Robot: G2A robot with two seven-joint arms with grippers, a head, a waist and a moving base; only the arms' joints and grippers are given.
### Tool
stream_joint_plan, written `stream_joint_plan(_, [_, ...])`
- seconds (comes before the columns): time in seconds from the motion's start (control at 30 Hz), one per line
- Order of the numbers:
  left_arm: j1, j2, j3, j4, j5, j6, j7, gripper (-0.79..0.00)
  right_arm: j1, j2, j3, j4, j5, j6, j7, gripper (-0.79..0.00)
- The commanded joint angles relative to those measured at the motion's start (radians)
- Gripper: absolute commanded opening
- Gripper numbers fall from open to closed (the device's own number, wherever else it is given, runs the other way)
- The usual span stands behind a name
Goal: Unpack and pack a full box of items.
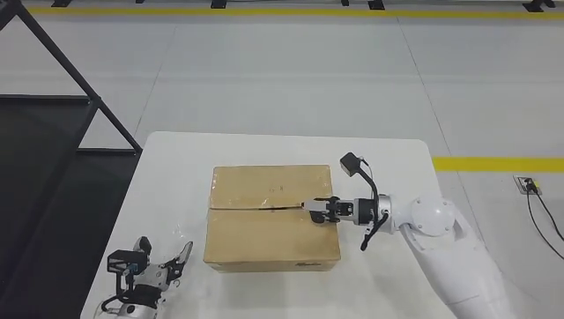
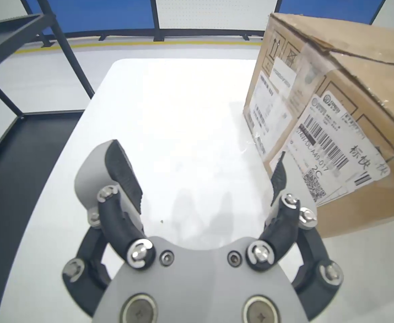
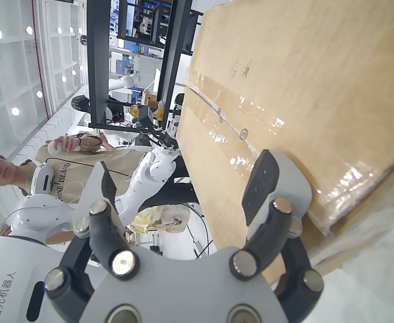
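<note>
Sitting shut at the middle of the white table [image 1: 176,169], the cardboard box [image 1: 273,218] has both top flaps down, and clear tape [image 3: 224,119] runs along the centre seam and over the edge. White shipping labels [image 2: 338,149] cover the box's side facing the left wrist camera.

Right gripper [image 1: 319,210]: at the box's right edge, level with the seam, arm reaching in from the right. Jaws spread wide, nothing between them. In the right wrist view one finger [image 3: 261,183] lies over the top face beside the taped edge; contact cannot be told.

Left gripper [image 1: 165,253]: low over the near left corner of the table, just beside the box's labelled side. Jaws spread, nothing held. One fingertip [image 2: 279,169] is close to the box's lower corner, touching or not unclear.

A black metal rack [image 1: 44,143] stands left of the table.
</note>
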State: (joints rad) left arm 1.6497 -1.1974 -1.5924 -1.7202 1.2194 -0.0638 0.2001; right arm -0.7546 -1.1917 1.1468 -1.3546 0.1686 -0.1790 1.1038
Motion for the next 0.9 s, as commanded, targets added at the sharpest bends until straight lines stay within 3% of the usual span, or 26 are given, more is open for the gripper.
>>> stream_joint_plan(0.0, [0.000, 0.000, 0.000, 0.000, 0.001, 0.000, 0.000, 0.000, 0.000, 0.000, 0.000, 0.000, 0.000, 0.000, 0.000, 0.000])
stream_joint_plan(0.1, [-0.018, 0.001, 0.014, 0.018, 0.080, 0.028, -0.026, 0.000, -0.008, 0.000, 0.000, -0.008, 0.000, 0.002, -0.018, 0.000])
stream_joint_plan(0.4, [-0.087, 0.012, 0.043, 0.096, 0.343, 0.000, -0.038, 0.000, -0.017, 0.004, 0.003, -0.018, 0.019, 0.017, -0.025, 0.000])
stream_joint_plan(0.87, [-0.224, 0.002, 0.123, 0.218, 0.425, -0.001, -0.095, 0.000, -0.034, 0.012, 0.002, -0.038, 0.021, 0.016, -0.027, 0.000])
